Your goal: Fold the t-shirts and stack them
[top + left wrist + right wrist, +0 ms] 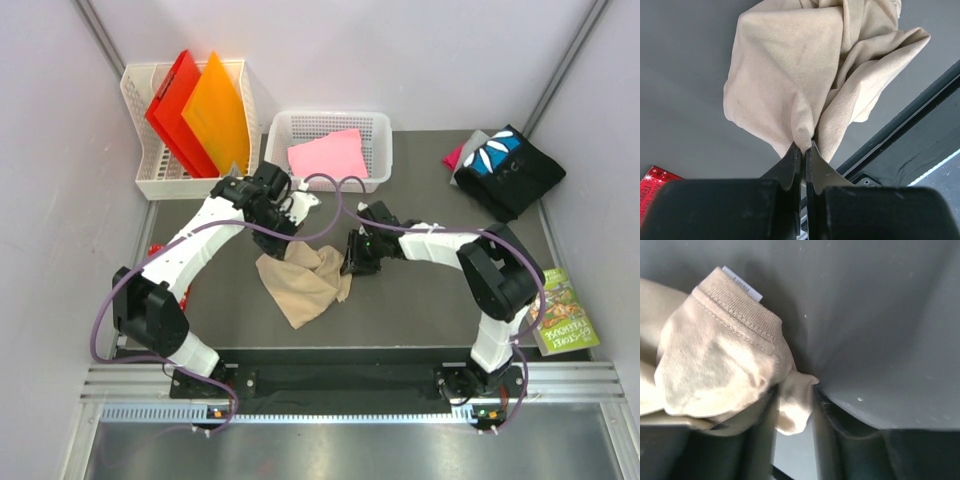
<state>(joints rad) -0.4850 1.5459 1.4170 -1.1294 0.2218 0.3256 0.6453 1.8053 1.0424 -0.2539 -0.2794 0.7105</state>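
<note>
Dark grey surface [420, 300] enclosed by pale walls, with both arms reaching in from the near edge. At mid-surface lies the tan t-shirt [305, 280], crumpled and unfolded, drooping between the two arms. The left jaws are pressed nearly together on a pinched fold of its cloth [790, 90], the rest spreading away from them in loose creases. The right jaws stand narrow, with a small tuck of the same garment [715, 365] caught between them; the ribbed collar and its white label [742, 285] sit just beside that grip. At the far edge, a white mesh basket [380, 150] holds the pink t-shirt [328, 155], lying flat. To its left, a second white basket [140, 150] holds a red folder [175, 105] and an orange folder [220, 110], both upright and leaning. At the far right corner, the black t-shirt [515, 175] with blue-and-white print lies folded, a magenta edge [454, 158] showing beside it. A green printed booklet [562, 312] lies at the right edge, well apart from the garments.
</note>
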